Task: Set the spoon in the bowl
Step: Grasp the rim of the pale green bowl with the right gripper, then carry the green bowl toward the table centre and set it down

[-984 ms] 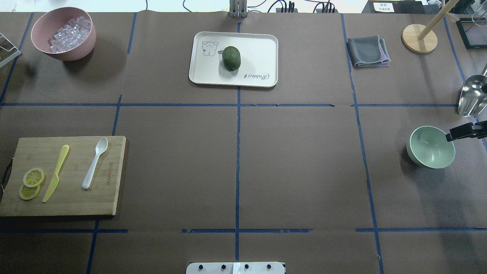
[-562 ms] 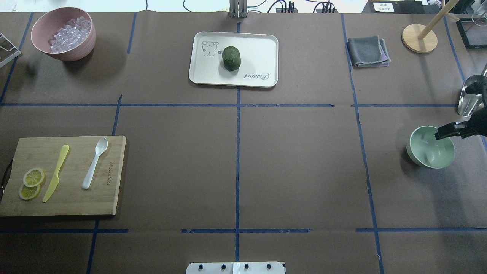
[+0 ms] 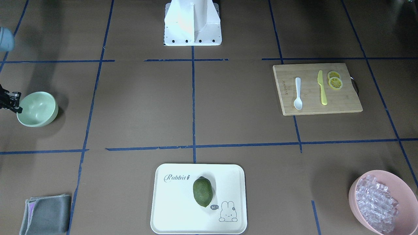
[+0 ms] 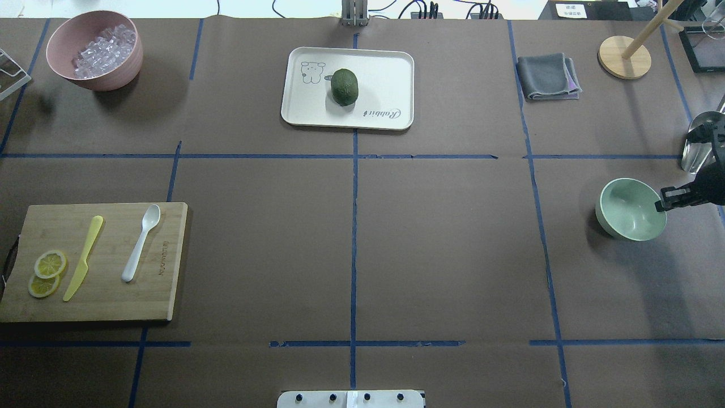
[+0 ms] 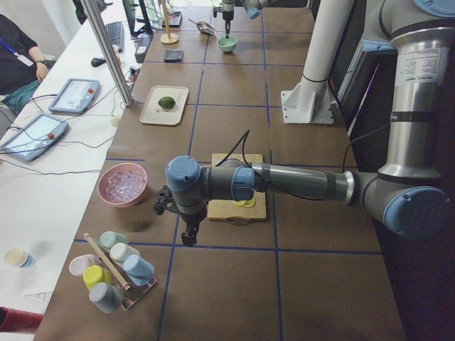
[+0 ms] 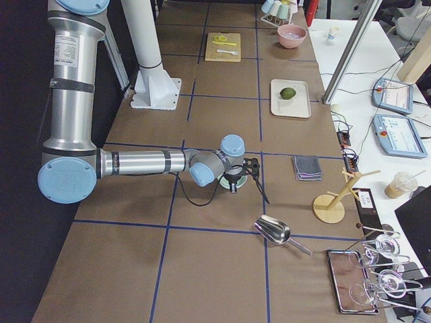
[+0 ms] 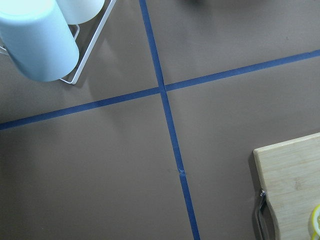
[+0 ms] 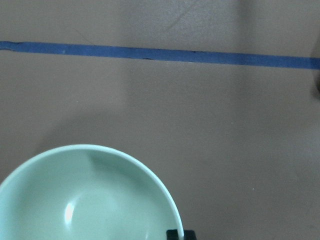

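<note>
Your left gripper (image 5: 189,238) hangs just off the cutting board (image 4: 164,294); you cannot tell whether its fingers are parted. The spoon (image 4: 140,243) lies flat on that board, untouched and well apart from the bowl (image 4: 623,212). The right gripper (image 4: 664,199) pinches the bowl's rim, probably to bring it nearer.

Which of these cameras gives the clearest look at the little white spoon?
The overhead view: the spoon lies whole and unblocked on the cutting board. The front-facing view shows it smaller; exterior right, a speck; the rest miss it.
</note>
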Robot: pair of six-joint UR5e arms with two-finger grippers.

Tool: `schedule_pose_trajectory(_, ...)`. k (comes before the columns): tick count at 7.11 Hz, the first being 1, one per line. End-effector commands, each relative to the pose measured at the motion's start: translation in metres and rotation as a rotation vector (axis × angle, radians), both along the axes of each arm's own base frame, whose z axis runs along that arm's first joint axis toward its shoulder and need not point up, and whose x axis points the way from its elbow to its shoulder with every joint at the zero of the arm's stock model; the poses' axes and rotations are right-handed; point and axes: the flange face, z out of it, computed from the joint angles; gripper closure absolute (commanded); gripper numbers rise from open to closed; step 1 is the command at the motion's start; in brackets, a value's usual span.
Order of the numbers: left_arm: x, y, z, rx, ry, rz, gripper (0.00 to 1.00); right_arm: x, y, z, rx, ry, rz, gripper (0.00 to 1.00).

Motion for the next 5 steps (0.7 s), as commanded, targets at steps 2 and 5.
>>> schedule_pose_trajectory(2,0.0,-0.001,-0.001,0.0,0.0,0.0,0.0,-0.008,-0.004,-0.045,-0.022,-0.096,0.0,1.0)
schedule_pose_trajectory(5,0.0,-0.001,-0.002,0.003,0.002,0.0,0.0,-0.066,-0.052,-0.177,-0.146,-0.189,0.162,1.0)
